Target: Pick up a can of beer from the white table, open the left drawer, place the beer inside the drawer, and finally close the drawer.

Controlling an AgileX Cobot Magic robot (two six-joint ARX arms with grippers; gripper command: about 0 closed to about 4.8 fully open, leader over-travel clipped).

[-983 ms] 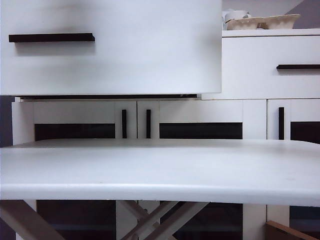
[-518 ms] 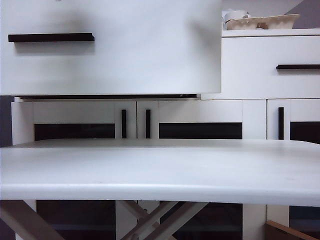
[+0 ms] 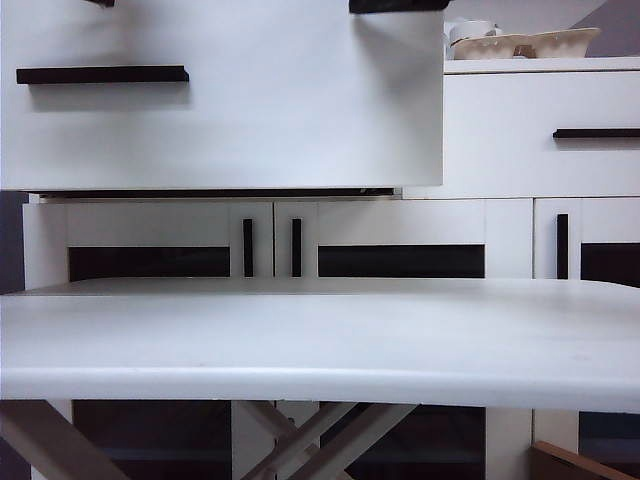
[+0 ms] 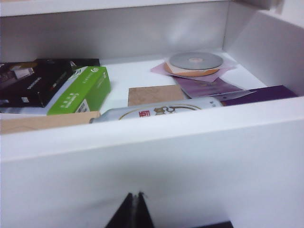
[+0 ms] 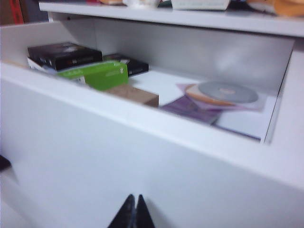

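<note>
The left drawer (image 3: 250, 110) stands pulled out, its black bar handle (image 3: 100, 74) facing the exterior camera. In the left wrist view the can of beer (image 4: 156, 112) lies on its side inside the drawer, just behind the drawer front (image 4: 190, 161). My left gripper (image 4: 136, 194) is shut and empty, its tips close to the outer face of that front. My right gripper (image 5: 134, 197) is also shut and empty, close to the same drawer front (image 5: 118, 152); the can is hidden in that view. The white table (image 3: 320, 340) is bare.
The drawer also holds a green box (image 4: 80, 90), a black box (image 4: 38, 80), a brown card (image 4: 156, 95), and a disc (image 4: 195, 60) on purple sleeves. The twin drawer (image 3: 520, 150) is closed at the right, with bowls (image 3: 520, 42) on the cabinet top. Doors with vertical handles (image 3: 248, 247) are below.
Dark parts of both arms have come down into the top edge of the exterior view above the drawer front. The drawer and table have not moved.
</note>
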